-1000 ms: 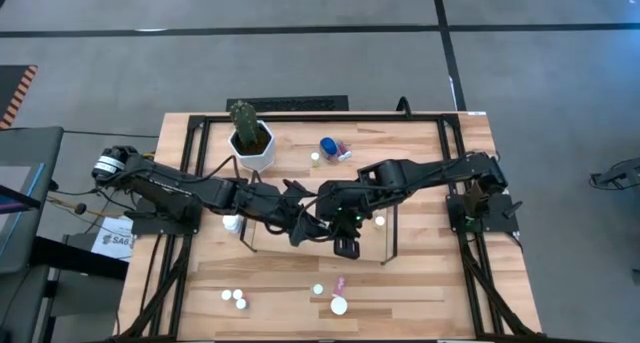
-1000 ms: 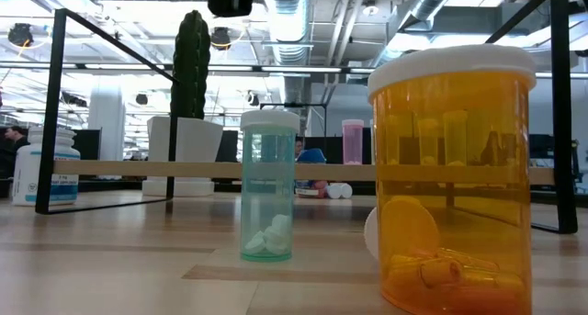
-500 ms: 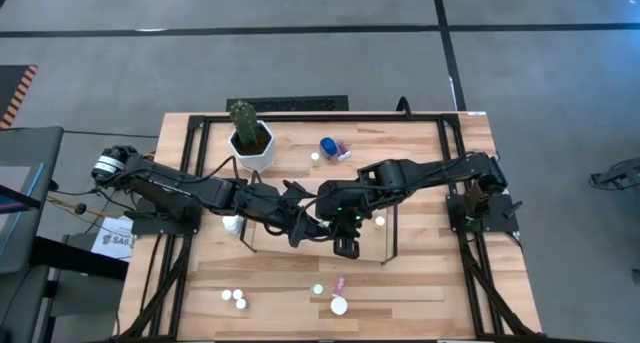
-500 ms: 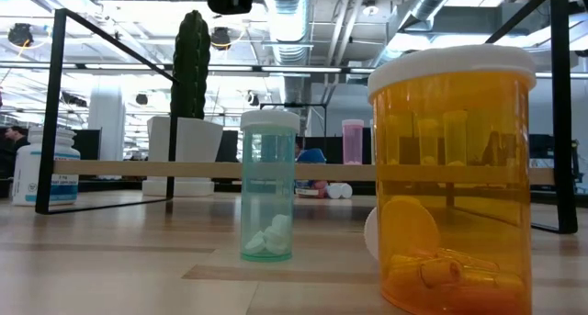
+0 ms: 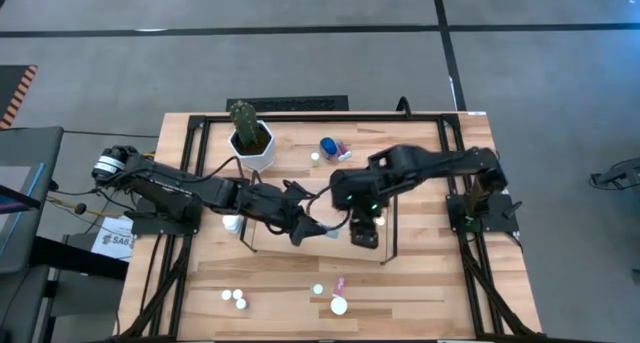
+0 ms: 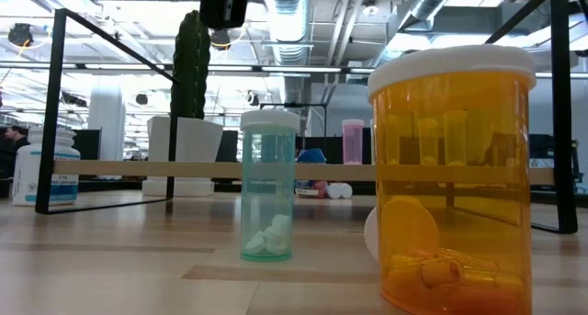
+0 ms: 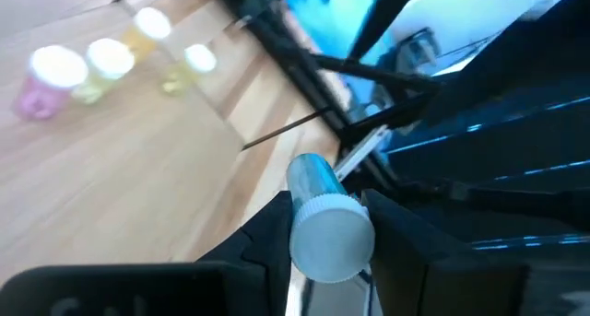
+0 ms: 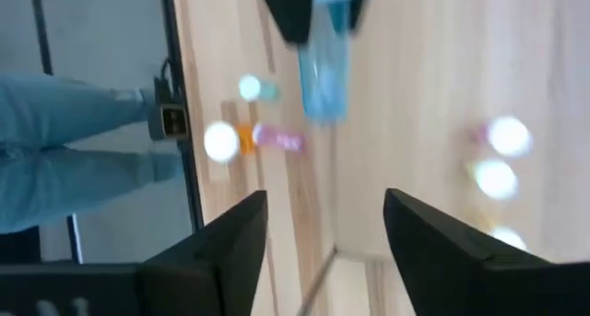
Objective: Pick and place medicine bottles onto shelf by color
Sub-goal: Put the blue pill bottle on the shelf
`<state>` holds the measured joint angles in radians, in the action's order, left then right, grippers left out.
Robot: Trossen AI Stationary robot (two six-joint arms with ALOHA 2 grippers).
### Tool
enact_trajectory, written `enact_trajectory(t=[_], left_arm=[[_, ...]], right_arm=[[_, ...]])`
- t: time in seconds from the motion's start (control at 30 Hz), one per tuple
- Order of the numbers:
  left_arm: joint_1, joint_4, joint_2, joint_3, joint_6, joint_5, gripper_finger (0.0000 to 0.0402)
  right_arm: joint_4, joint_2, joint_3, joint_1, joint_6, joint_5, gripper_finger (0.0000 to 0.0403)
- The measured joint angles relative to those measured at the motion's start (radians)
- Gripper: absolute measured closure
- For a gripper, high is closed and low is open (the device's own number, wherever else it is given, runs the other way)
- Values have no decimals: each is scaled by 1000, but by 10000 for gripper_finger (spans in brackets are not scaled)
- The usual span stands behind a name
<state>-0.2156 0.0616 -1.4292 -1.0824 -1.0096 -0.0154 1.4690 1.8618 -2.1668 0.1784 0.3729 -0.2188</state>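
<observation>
A small clear-blue medicine bottle [image 7: 318, 182] with a white cap hangs above the shelf [image 5: 272, 245], a low light-wood platform mid-table. My left gripper [image 5: 312, 229] [image 7: 327, 251] is shut on it. My right gripper [image 5: 365, 237] [image 8: 323, 238] stands open a little to the bottle's right, touching nothing; its wrist view shows the blue bottle [image 8: 323, 76] ahead of its fingers. More medicine bottles stand near the front edge: a teal one [image 6: 268, 186], an orange one [image 6: 450, 177] and white-capped ones [image 5: 233, 298]. A pink bottle [image 6: 353, 140] stands on the shelf. My left gripper pinches the blue bottle at its white cap end [image 7: 306, 235] between its two fingers. The fingers reach in from the table's left, slanting a little down, and lie along the bottle. Its clear body sticks out past the fingertips, lifted clear above the shelf.
A cactus in a white pot [image 5: 252, 143] stands at the far left, and a blue-capped bottle [image 5: 328, 146] lies behind the shelf. A black frame [image 5: 300, 118] runs round the table. A person's legs in jeans [image 8: 64, 159] show beyond the table's edge.
My right gripper has come away from the blue bottle, moving toward the table's right edge and up, and it has tipped. The bottle stays in place above the shelf, in my left gripper.
</observation>
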Motion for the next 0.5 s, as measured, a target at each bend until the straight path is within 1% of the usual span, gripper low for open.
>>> enact_trajectory(t=[0.07,0.13,0.3,0.43,0.5], left_arm=[[8,30,0,0,-18,0,304],[19,68,0,0,-30,5,304],[46,145,0,0,-58,17,304],[62,158,-11,-5,-63,59,304],[66,197,-34,-22,-63,88,305]], right_arm=[[95,-1,-62,-5,1,3,157],[97,-8,-95,-1,15,3,155],[100,-90,-104,36,48,5,154],[99,-138,-93,74,94,22,154],[102,-160,-92,97,111,56,154]])
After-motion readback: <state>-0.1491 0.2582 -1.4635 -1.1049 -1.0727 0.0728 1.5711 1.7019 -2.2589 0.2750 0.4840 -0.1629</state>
